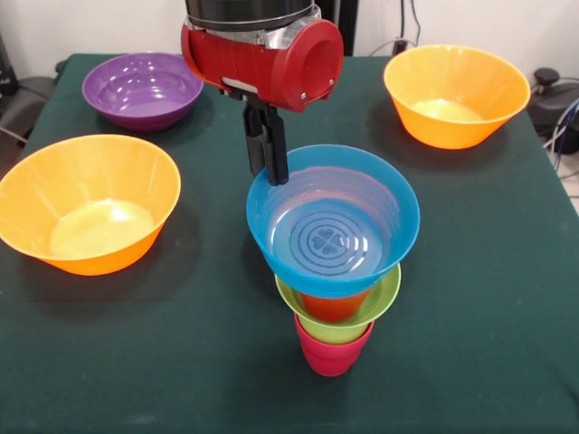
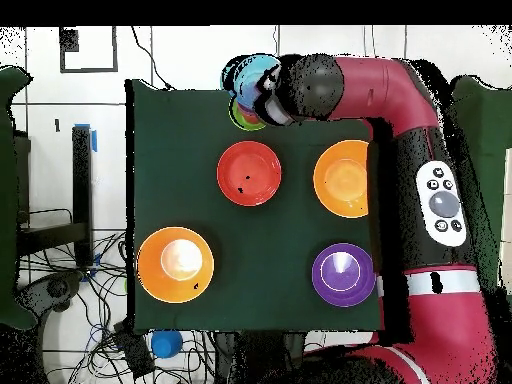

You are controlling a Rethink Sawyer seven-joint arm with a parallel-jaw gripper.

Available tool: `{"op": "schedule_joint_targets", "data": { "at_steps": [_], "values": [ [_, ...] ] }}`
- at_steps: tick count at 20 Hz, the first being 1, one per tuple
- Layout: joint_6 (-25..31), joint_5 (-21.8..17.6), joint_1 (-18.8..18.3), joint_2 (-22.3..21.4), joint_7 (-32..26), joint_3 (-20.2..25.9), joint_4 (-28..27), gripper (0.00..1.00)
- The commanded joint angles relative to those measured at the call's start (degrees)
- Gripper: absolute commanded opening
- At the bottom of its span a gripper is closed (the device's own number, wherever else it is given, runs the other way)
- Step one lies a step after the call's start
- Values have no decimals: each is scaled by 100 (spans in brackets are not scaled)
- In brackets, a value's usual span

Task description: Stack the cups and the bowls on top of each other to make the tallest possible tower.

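Blue plastic topped the tower (image 1: 336, 271) at lower centre of the front view: a small blue bowl (image 1: 333, 221) sat mouth-up above a lime green bowl (image 1: 339, 312), with an orange-red piece (image 1: 333, 306) between them and a crimson cup (image 1: 332, 353) at the base on the desk (image 1: 208, 362). The claw (image 1: 268, 149) stood at the blue bowl's far rim, its fingers close together on or just beside the rim; I could not tell whether it was clamped on the rim or let go. The tower's long axis ran upright, every mouth facing up. My judgement: the blue bowl was being seated, so the claw should part gently and lift straight up, avoiding any sideways drag on a top-heavy column. Two orange bowls (image 1: 89, 203) (image 1: 455, 93) and a purple bowl (image 1: 142, 89) waited well apart.
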Motion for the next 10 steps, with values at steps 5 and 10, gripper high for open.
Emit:
{"op": "schedule_joint_targets", "data": {
  "at_steps": [5, 10],
  "values": [
    [-202, -287, 79, 134, -995, -236, 601, 0],
    [-284, -293, 78, 103, -916, -260, 745, 0]
  ]
}}
